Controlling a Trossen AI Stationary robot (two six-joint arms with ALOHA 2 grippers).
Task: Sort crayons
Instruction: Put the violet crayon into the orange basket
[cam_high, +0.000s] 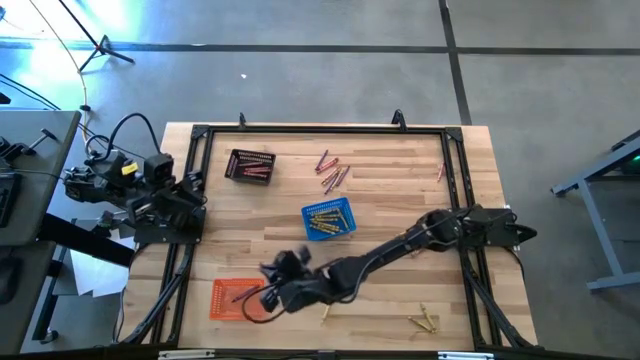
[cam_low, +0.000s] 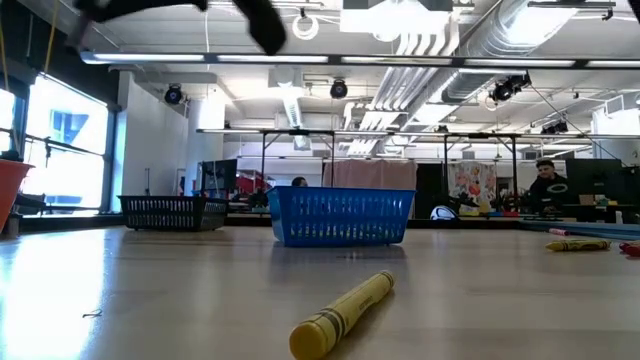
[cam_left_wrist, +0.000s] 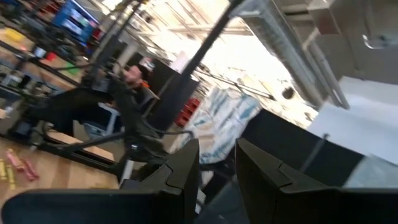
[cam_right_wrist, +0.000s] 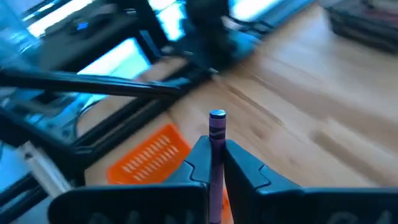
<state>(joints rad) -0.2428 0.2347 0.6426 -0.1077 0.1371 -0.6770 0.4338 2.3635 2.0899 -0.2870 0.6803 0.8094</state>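
Three mesh baskets (cam_high: 327, 221) sit on the table (cam_high: 400, 200): black, blue, orange. The right gripper (cam_right_wrist: 214, 163), stretched toward the frame's lower left, pinches one purple crayon (cam_right_wrist: 216, 130). The left gripper (cam_left_wrist: 216, 163) waits, fingers apart.

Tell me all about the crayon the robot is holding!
The purple crayon is a thin stick in a paper wrapper with dark stripes near its flat tip. The right gripper's dark fingers pinch it on both sides, so its tip pokes out past them. It hangs above the wooden table, close to the orange basket, touching nothing else.
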